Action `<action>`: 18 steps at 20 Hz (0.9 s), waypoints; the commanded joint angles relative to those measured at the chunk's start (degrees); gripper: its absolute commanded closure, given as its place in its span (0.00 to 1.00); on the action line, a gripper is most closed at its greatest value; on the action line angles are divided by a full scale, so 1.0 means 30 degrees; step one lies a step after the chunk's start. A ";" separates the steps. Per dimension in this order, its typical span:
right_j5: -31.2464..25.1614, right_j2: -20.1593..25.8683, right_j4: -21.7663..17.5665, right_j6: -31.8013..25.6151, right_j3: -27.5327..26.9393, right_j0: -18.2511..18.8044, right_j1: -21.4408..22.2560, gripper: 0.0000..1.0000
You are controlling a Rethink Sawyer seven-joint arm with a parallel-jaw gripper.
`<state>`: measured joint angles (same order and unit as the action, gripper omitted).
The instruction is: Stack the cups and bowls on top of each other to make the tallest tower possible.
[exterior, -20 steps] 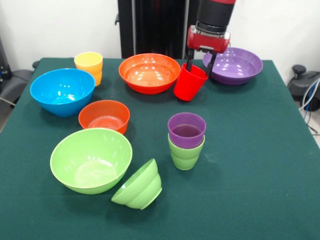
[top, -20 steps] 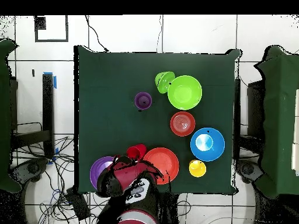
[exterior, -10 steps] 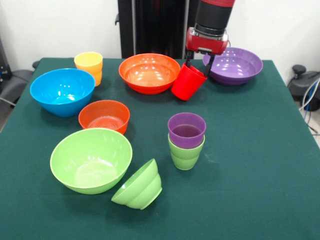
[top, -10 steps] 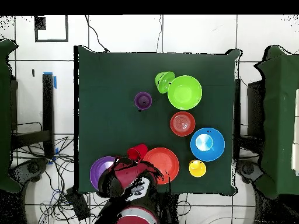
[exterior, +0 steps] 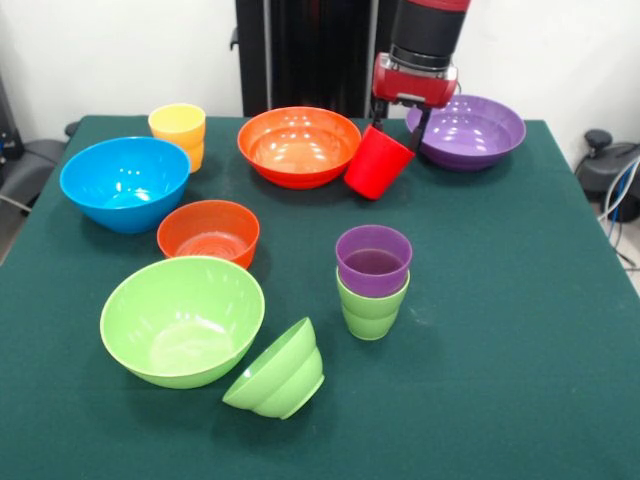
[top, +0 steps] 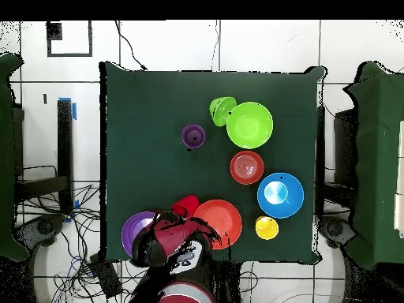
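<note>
Right now the red cup (exterior: 379,162) leans at my open end effector, tilted, between the orange bowl (exterior: 298,146) and purple bowl (exterior: 466,131); the purple cup (exterior: 373,259) nested in the green cup (exterior: 371,308) waits nearer the desk's (exterior: 520,330) middle.

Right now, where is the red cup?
In the front view the red cup leans tilted at the open claw, between the big orange bowl and the purple bowl.
</note>
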<state>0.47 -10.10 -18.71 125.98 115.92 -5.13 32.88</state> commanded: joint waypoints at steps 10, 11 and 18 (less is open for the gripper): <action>-0.2506 0.2492 -0.0231 0.0567 0.1270 0.1670 0.2343 0.00; -0.2766 0.2590 -0.0233 0.0412 0.1285 0.1825 0.2568 0.00; -0.3742 0.3109 -0.0251 0.0027 0.1488 0.2332 0.3451 0.00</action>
<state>-2.59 -8.48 -18.75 125.98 117.92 0.44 41.59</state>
